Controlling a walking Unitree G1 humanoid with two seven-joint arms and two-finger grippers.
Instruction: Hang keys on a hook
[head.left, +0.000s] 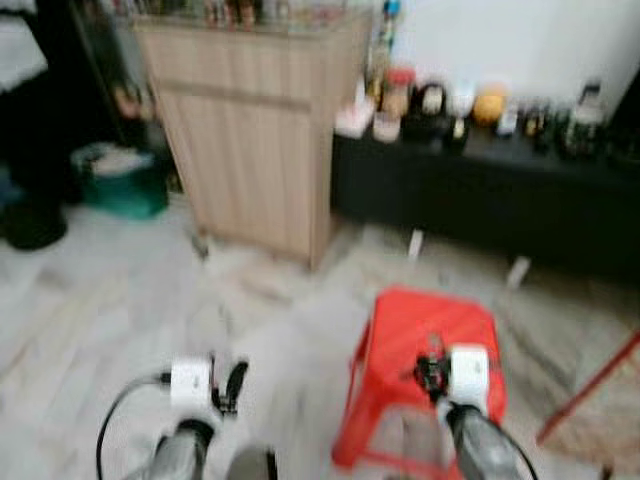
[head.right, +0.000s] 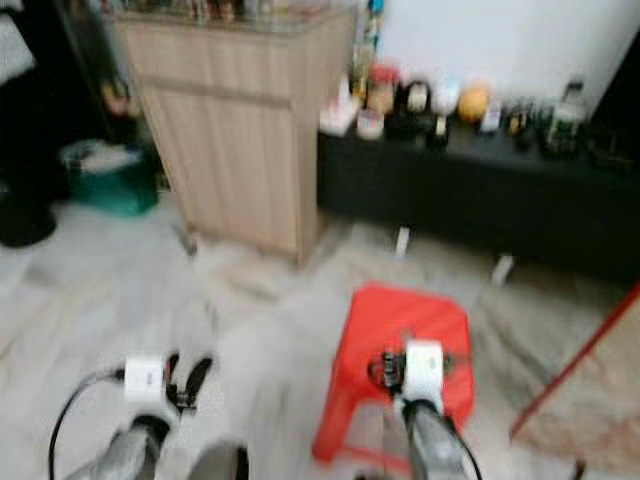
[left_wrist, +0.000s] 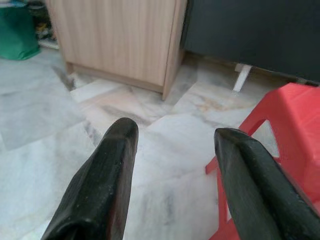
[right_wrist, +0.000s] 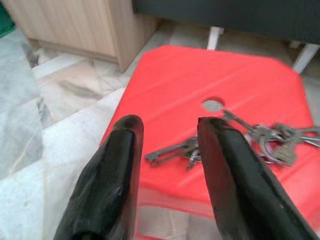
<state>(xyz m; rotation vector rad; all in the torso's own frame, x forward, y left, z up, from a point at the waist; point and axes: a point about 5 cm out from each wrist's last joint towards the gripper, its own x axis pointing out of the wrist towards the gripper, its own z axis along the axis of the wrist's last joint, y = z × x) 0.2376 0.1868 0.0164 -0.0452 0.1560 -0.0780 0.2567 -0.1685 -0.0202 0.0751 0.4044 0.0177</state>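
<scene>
A bunch of keys is lying on the seat of a red plastic stool, spread beside the small round hole in the middle of the seat, with one long key pointing away from the rest toward the stool's left edge. The right gripper is hovering just above the seat with its two black fingers parted and nothing between them; the keys are sitting near its fingertips, partly hidden behind one of them, and it is hard to say whether that finger is touching the metal.

The left gripper is hanging over the pale marble floor beside the stool, its fingers spread wide and holding nothing.

In the blurred head views, the stool is standing in front of the robot on its right side, with the right gripper over its seat. Beyond it a light wooden cabinet is standing next to a long black low shelf crowded with bottles and jars, too smeared to identify. A green bin is sitting on the floor to the cabinet's left.
</scene>
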